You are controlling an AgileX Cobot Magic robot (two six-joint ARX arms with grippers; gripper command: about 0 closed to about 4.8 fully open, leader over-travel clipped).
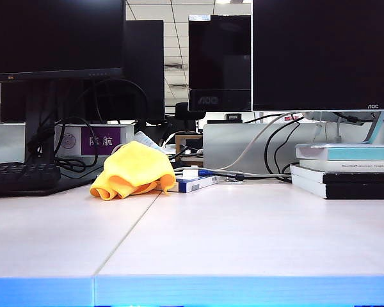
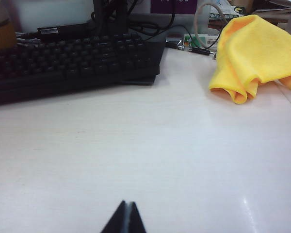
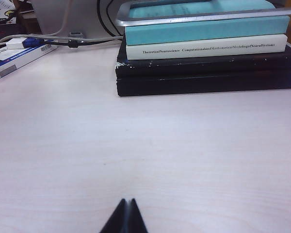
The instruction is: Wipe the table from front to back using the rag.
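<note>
The yellow rag (image 1: pixel 133 170) lies crumpled at the back of the pale table (image 1: pixel 243 236), left of its seam; the left wrist view shows the rag (image 2: pixel 254 56) beside the keyboard. My left gripper (image 2: pixel 127 204) is shut and empty, low over bare tabletop, well short of the rag. My right gripper (image 3: pixel 127 201) is also shut and empty over bare table (image 3: pixel 136 145), facing a stack of books. Neither arm appears in the exterior view.
A black keyboard (image 2: pixel 63 63) sits at the back left. A stack of books (image 3: pixel 203 53) stands at the back right under a monitor stand. A small blue-and-white box (image 1: pixel 193 183) lies just right of the rag, and cables lie behind the rag. Monitors (image 1: pixel 320 51) line the back.
</note>
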